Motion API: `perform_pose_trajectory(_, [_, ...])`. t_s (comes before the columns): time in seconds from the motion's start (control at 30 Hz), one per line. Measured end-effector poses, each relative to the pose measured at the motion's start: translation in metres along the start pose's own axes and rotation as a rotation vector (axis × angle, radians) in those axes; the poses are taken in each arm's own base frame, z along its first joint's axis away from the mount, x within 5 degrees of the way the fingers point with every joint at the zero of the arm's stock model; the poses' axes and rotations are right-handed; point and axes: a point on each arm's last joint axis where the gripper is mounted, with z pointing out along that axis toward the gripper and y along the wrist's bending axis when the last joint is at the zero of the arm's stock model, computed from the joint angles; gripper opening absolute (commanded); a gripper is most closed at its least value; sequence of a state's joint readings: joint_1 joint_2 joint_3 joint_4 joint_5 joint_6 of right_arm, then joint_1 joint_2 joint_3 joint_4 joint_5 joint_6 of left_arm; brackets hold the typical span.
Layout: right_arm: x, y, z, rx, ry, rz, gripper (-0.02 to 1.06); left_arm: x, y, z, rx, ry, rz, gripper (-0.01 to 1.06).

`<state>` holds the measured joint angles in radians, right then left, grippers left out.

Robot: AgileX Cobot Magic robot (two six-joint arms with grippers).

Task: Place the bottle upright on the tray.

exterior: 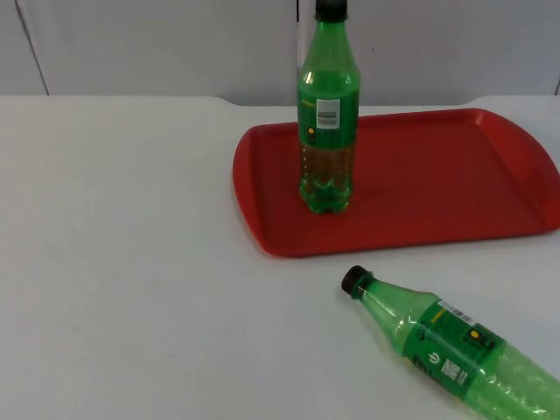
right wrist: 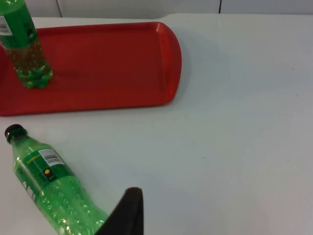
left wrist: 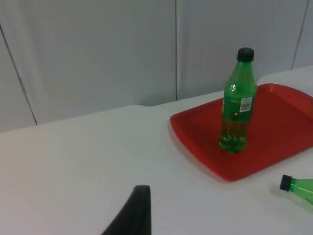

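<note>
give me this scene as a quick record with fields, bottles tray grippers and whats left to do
tray: red tray on the white table, by the grey partition wall
upright bottle: green, black cap, standing on the tray's left part
lying bottle: green, black cap, on its side on the table in front of the tray, cap towards the tray
left gripper: a fingertip over bare table, holding nothing
right gripper: a fingertip near the lying bottle
left to do: lying bottle not yet on the tray

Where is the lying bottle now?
The lying bottle lies on the white table in front of the red tray, its cap pointing toward the tray's front rim.
</note>
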<state>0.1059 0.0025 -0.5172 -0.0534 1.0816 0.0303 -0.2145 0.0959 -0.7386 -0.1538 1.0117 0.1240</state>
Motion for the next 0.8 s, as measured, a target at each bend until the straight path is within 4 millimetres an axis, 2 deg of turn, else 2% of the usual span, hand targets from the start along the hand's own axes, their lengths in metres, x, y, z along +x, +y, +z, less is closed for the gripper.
perform_pose_trajectory(0.1, [0.0,0.0,0.0,0.0,0.0,0.0,1.05,0.005,-0.001,-0.003,0.001,-0.013,0.002,1.05])
perform_pose_trajectory(0.2, [0.0,0.0,0.0,0.0,0.0,0.0,1.05,0.019,-0.001,-0.002,0.004,0.0,0.0,1.05])
perform_pose_trajectory(0.47, [0.0,0.0,0.0,0.0,0.0,0.0,1.05,0.05,0.0,0.02,0.017,0.142,-0.015,1.05])
perform_pose_trajectory(0.8, [0.0,0.0,0.0,0.0,0.0,0.0,1.05,0.059,0.0,0.028,0.021,0.183,-0.022,1.05])
